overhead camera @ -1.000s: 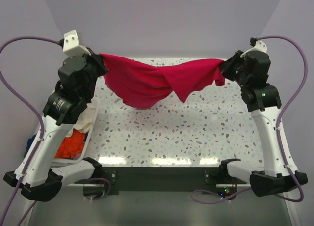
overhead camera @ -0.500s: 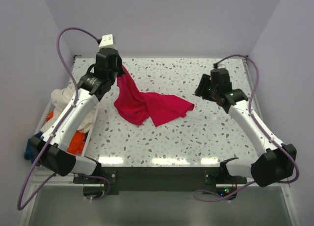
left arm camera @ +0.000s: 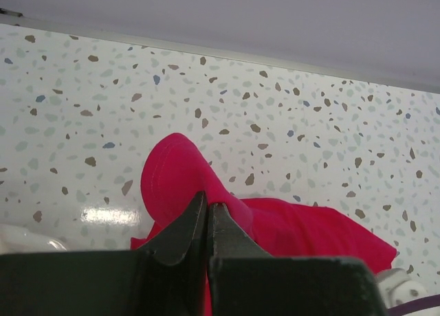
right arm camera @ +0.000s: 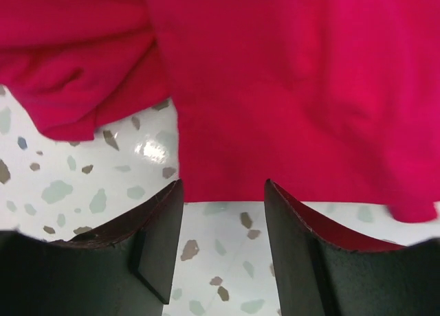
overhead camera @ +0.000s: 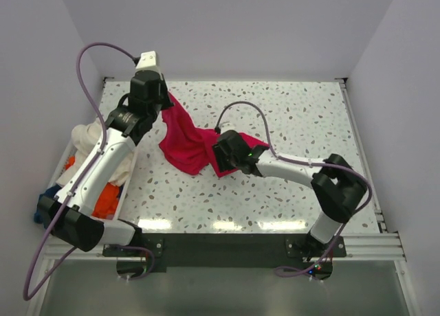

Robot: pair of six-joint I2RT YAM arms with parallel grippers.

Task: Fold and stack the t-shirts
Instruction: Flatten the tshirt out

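Observation:
The crimson t-shirt (overhead camera: 189, 148) lies crumpled on the speckled table, with one corner lifted at the back left. My left gripper (overhead camera: 163, 99) is shut on that corner; in the left wrist view the jaws (left arm camera: 207, 205) pinch a fold of the red cloth (left arm camera: 175, 175). My right gripper (overhead camera: 221, 158) reaches left across the table to the shirt's near side. It is open, with the fingertips (right arm camera: 223, 189) low over the table just short of the hem of the red cloth (right arm camera: 275, 89) and nothing between them. Cream white (overhead camera: 86, 137), orange (overhead camera: 104, 199) and dark blue (overhead camera: 47, 192) shirts lie in the bin on the left.
A white bin (overhead camera: 122, 192) stands along the table's left edge under my left arm. The right forearm (overhead camera: 295, 168) stretches across the table's middle. Purple cables loop above both arms. Walls close in at the back and both sides.
A second ago both grippers held the crimson shirt stretched in the air. The right one opened, the shirt dropped onto the table, and the right arm swung left to its near edge.

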